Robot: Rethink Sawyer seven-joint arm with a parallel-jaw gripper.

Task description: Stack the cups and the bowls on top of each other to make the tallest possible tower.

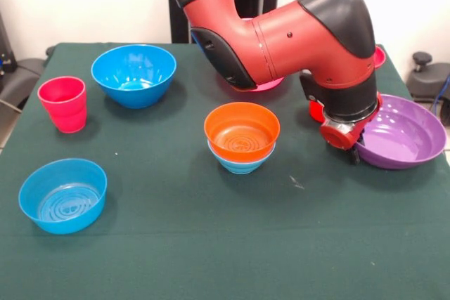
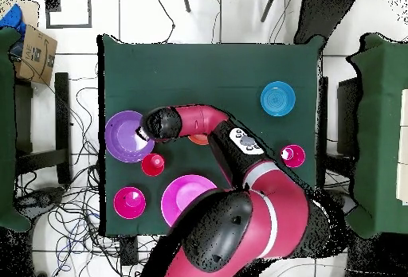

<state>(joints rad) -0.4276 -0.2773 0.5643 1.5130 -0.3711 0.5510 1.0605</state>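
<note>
The tower (image 1: 241,135) is an orange bowl nested in a light-blue bowl at mid-table; in the overhead view only the orange rim (image 2: 198,139) shows beside the arm. My gripper (image 1: 349,149) hangs low at the near-left rim of the wide purple bowl (image 1: 408,131) (image 2: 126,136). An orange-red cup (image 1: 316,110) (image 2: 152,164) stands just behind it. The pinkish-red cup (image 1: 63,103) (image 2: 292,156), deep blue bowl (image 1: 133,74) and small blue bowl (image 1: 63,194) (image 2: 278,98) stand apart on the other side. The large pink bowl (image 1: 271,85) (image 2: 187,198) is mostly hidden by the arm.
A small red bowl (image 1: 380,55) (image 2: 130,201) sits at the far corner behind the arm. The arm's thick elbow (image 1: 281,33) spans the table's far middle. The green table edge (image 1: 422,173) lies close past the purple bowl.
</note>
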